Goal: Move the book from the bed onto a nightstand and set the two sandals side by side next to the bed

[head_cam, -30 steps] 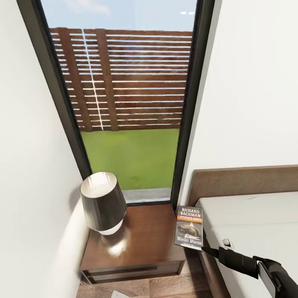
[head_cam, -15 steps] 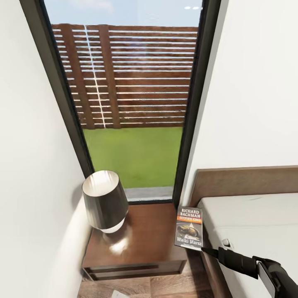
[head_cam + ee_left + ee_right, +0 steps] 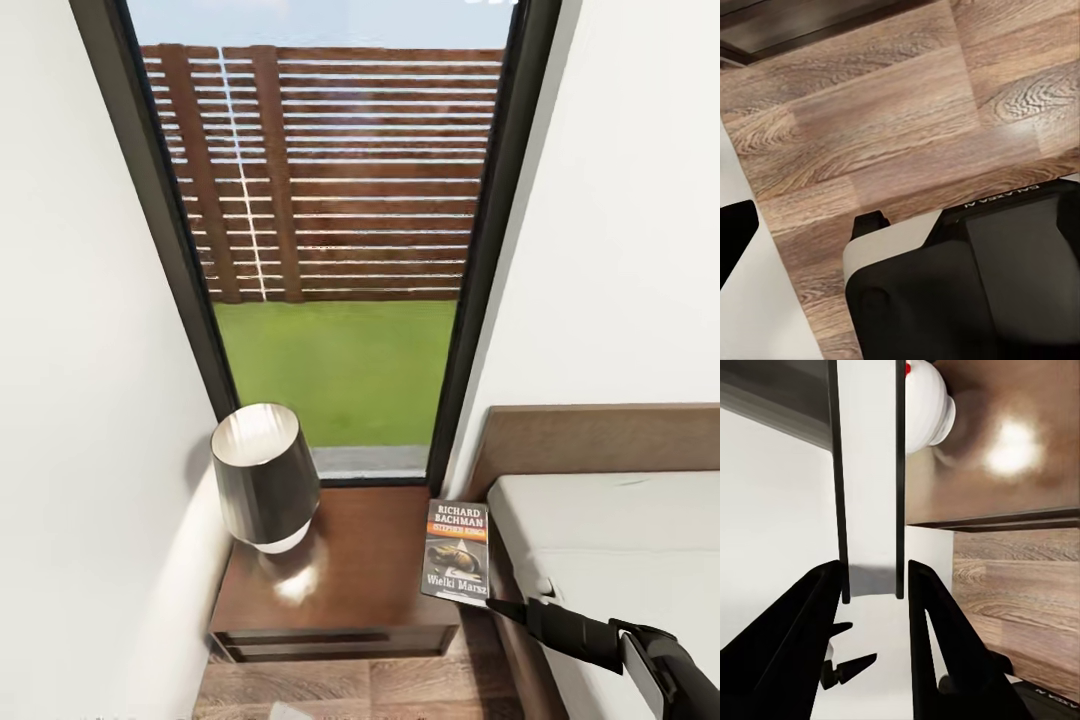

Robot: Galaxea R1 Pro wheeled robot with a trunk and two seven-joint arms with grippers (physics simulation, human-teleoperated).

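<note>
The book (image 3: 457,552) is a thin paperback with a dark cover, white letters at the top, an orange band under them and a greyish picture lower down. In the head view it stands upright in the air over the gap between the nightstand (image 3: 345,585) and the bed (image 3: 610,560), its cover facing the camera, with its lower corner at the tips of the right gripper (image 3: 497,606). In the right wrist view the book (image 3: 870,472) is seen edge-on as a white block of pages between two dark covers, and its near end sits between the two black fingers (image 3: 937,615), which close narrowly on it from both sides. The exact contact of the pads is hard to make out, because the fingers themselves cover it. The right arm is cut off by the lower right corner of the head view. The state of the left gripper I cannot tell: the left wrist view gives dark and white parts of the robot body (image 3: 967,292) over the wood-plank floor (image 3: 885,127), and the fingers are not clear there. On the nightstand stands a lamp (image 3: 264,478) with a dark shade and a white base, near the white wall (image 3: 70,400). Behind the nightstand is a tall window (image 3: 340,250) with a dark frame, showing green lawn and a brown fence. The brown headboard (image 3: 600,440) rises behind the light-grey mattress, cut off at the right edge.
</note>
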